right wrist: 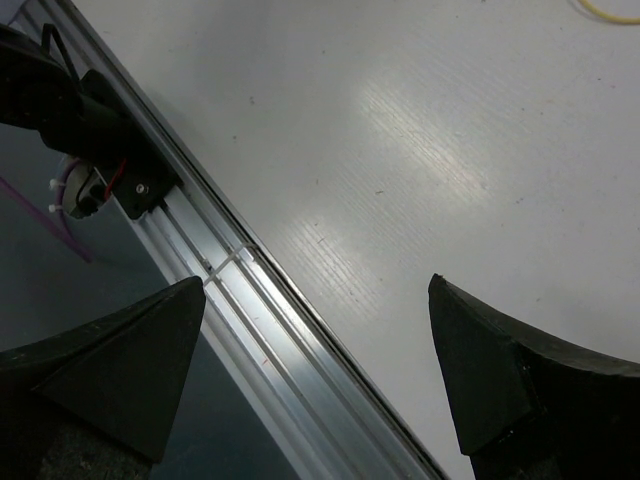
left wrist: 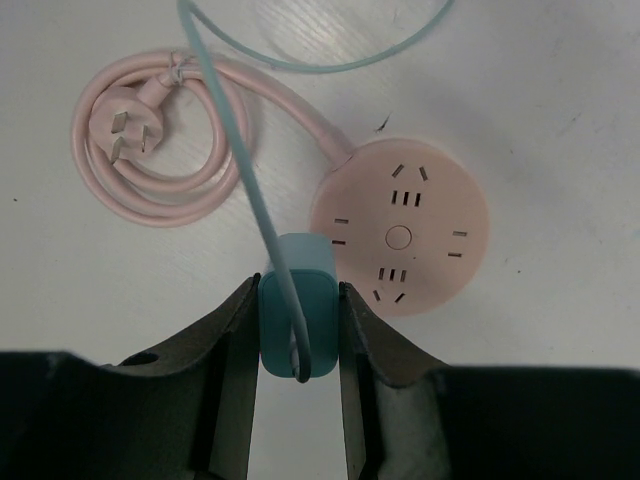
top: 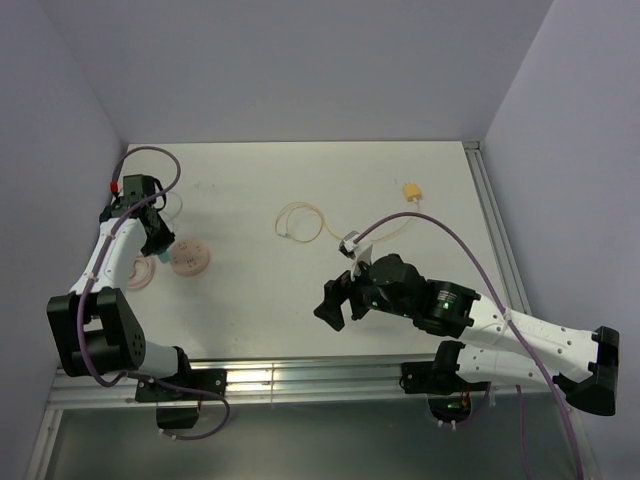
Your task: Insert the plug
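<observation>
My left gripper is shut on a teal plug whose pale teal cable runs up out of view. The plug hangs just left of and beside the round pink power strip, which lies flat with several socket faces up. The strip's pink cord is coiled to the left with its own pink plug. From the top camera the left gripper is at the far left, next to the strip. My right gripper is open and empty near the table's front edge; the right wrist view shows it too.
A yellow cable loop lies mid-table, and a small yellow connector at the back right. A metal rail runs along the table's front edge under my right gripper. Walls close in on the left and right.
</observation>
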